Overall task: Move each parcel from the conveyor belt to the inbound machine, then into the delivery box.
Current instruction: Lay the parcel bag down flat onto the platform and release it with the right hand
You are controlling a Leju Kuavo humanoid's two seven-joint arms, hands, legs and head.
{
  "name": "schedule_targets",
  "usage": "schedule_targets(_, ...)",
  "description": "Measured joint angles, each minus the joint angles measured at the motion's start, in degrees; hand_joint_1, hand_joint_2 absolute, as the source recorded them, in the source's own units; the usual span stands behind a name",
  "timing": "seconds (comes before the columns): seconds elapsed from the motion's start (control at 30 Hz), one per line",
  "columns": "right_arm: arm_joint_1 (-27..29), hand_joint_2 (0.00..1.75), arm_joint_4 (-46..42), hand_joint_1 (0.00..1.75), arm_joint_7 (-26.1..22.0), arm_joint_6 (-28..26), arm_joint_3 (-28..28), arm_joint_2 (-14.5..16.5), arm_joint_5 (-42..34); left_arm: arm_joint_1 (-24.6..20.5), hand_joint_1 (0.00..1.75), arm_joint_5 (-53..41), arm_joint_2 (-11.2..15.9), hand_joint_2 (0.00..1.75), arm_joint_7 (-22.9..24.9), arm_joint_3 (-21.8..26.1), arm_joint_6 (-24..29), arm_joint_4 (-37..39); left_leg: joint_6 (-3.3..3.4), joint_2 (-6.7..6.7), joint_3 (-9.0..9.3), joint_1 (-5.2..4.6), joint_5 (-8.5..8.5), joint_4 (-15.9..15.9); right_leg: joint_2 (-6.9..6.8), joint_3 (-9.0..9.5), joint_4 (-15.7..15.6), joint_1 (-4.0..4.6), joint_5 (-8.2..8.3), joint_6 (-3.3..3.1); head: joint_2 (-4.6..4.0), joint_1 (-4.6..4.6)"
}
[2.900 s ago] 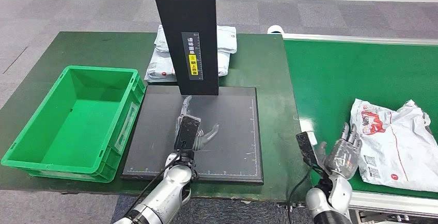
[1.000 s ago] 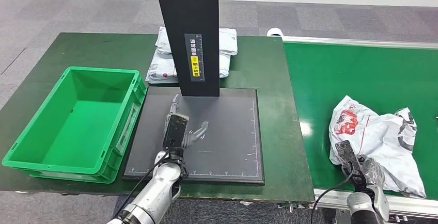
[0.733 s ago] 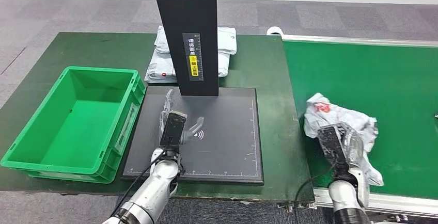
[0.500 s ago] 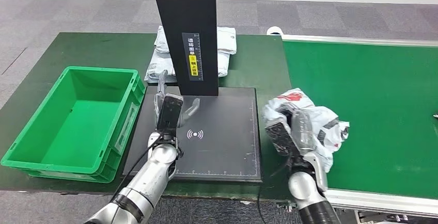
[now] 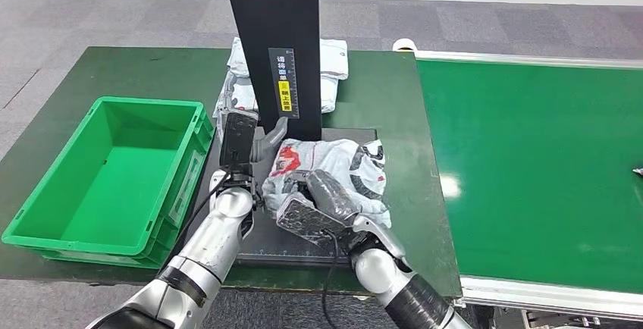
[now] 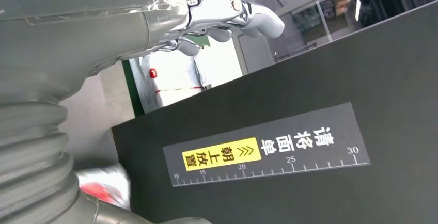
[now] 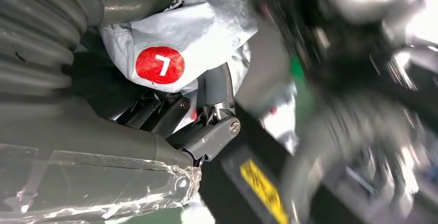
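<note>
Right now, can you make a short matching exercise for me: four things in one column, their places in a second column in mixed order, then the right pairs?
Things:
1. parcel
2. crate
3. spare parcels
4. belt

Places:
A. behind the black column
B. above the scanner plate, in the right hand
C. right of the table
D. on the table's left end

Pairs: 1-B, 2-D, 3-A, 4-C

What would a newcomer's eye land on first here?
The crumpled white parcel with red print, held by the right hand over the black scanner pad. Next, the tall black scanner column behind it, with the left hand raised beside it, and the green delivery box on the left.
</note>
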Motion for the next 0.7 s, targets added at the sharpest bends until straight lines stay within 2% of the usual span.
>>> schedule_targets(0.3, 2.6, 1.75, 4.26, 1.75, -0.99, 0.04, 3.8, -1.95, 0.18, -0.02, 0.0, 0.93, 0.02, 1.75, 0.74, -0.18, -0.38, -0.47, 0.01, 0.01, 0.0, -0.01, -0.02, 0.0, 0.01, 0.0, -0.02, -0.01, 0.0, 0.0, 0.0, 0.01)
schedule_targets(0.4, 2.84, 1.75, 4.88, 0.45, -1.09, 0.0, 4.12, -2.23, 0.29, -0.01, 0.0, 1.04, 0.04, 1.75, 0.74, -0.22, -0.38, -0.55, 0.01, 0.02, 0.0, 0.0, -0.02, 0.0, 0.01, 0.0, -0.01, 0.0, 0.0, 0.0, 0.0, 0.01)
schedule_targets(0.43, 2.86, 1.31, 5.04, 0.01, -1.08, -0.04, 4.2, -2.3, 0.31, 0.0, 0.0, 1.05, 0.05, 1.75, 0.75, -0.25, -0.37, -0.58, 0.01, 0.02, 0.0, 0.0, -0.02, 0.0, 0.01, 0.0, -0.01, 0.0, 0.0, 0.0, 0.0, 0.01)
schedule_targets(0.53, 3.23, 0.0, 5.41, 0.0, -1.36, -2.22, 4.23, -2.56, 1.33, 0.42, 0.0, 1.04, 0.21, 1.75, 1.19, -0.3, 0.13, -1.13, 0.01, 0.02, 0.01, 0.0, -0.02, 0.0, 0.01, 0.0, -0.01, 0.0, 0.0, 0.0, 0.0, 0.01)
schedule_targets(0.7, 5.88, 0.0, 4.4, 0.0, -4.7, -11.7, 2.99, -3.68, 3.66, 3.13, 0.0, 0.28, 1.58, 1.75, 2.62, -0.3, -0.73, -3.86, 0.01, 0.01, 0.0, 0.0, -0.03, 0.0, 0.01, -0.01, -0.02, 0.0, -0.01, 0.0, 0.0, 0.0)
